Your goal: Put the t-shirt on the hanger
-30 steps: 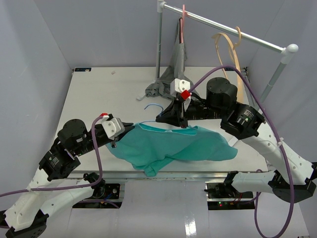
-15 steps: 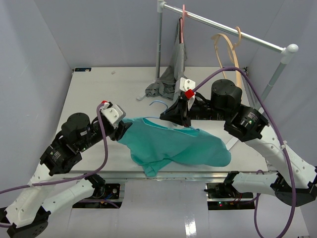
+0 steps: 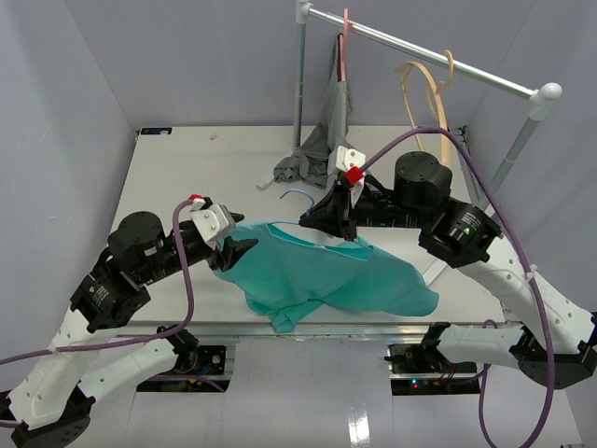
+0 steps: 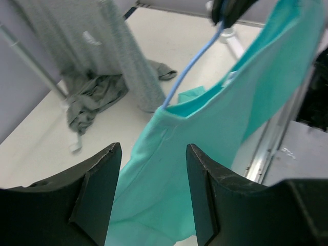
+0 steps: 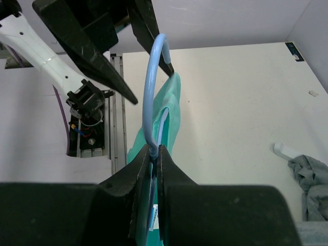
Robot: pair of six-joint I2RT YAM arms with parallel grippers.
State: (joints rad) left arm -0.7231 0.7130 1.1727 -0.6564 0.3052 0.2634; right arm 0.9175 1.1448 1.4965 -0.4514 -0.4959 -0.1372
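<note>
The teal t-shirt [image 3: 326, 275] drapes over the light-blue wire hanger [image 3: 297, 193] and hangs down to the table's front. My right gripper [image 3: 343, 233] is shut on the hanger's neck [image 5: 155, 148], just below the hook [image 5: 151, 77], with the t-shirt [image 5: 171, 118] hanging under it. My left gripper [image 3: 233, 250] stands open at the shirt's left edge. In the left wrist view the gripper [image 4: 152, 195] has its jaws apart, with the cloth [image 4: 205, 128] beyond them and nothing pinched. The hanger's wire [image 4: 195, 64] runs into the collar.
A clothes rail [image 3: 429, 51] crosses the back right, carrying a pink hanger [image 3: 346, 47] with a grey garment [image 3: 322, 140] pooling on the table, and a tan wooden hanger [image 3: 429, 93]. The table's front edge [image 3: 373, 327] lies just under the shirt.
My left gripper has opened and let go of the shirt's left edge. The right gripper still holds the hanger.
</note>
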